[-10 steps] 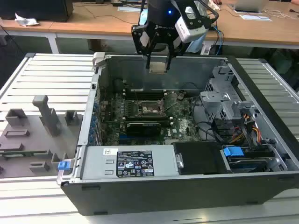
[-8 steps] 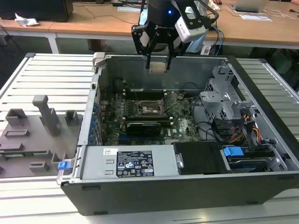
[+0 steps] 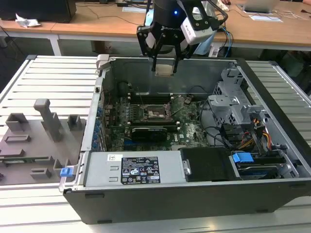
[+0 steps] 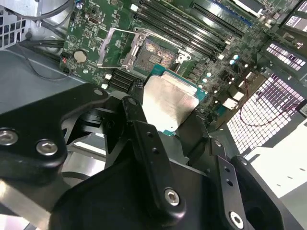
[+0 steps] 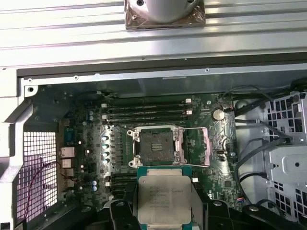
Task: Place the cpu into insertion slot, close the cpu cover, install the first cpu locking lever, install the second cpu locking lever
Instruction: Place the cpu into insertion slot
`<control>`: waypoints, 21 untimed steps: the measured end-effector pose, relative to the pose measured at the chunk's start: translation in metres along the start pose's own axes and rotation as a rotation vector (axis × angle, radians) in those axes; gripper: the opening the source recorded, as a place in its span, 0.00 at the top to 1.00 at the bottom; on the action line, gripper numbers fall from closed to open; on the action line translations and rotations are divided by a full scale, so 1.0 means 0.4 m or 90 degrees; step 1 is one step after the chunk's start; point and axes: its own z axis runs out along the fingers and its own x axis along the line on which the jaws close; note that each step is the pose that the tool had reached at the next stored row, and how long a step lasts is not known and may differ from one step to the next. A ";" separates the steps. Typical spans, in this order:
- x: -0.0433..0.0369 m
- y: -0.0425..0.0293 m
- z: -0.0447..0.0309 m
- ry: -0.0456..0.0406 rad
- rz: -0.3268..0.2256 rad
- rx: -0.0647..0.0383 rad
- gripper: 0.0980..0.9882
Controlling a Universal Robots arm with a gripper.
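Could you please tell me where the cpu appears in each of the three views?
Exterior view: the cpu is held in front of the case's far wall.
First wrist view: the cpu appears right beside the insertion slot.
Second wrist view: likewise, silver face showing.
Shared landmark: the insertion slot.

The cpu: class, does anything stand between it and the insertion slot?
Nothing visible. The hand holds the cpu above the case; the insertion slot lies bare, its cpu cover swung aside.

Print on the power supply label [image 3: 140, 170] is illegible.
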 end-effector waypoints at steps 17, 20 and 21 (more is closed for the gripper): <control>0.000 0.002 0.001 -0.0080 0.087 0.001 0.51; 0.000 0.002 0.001 -0.0091 0.100 0.001 0.51; 0.000 0.002 0.001 -0.0093 0.102 0.001 0.51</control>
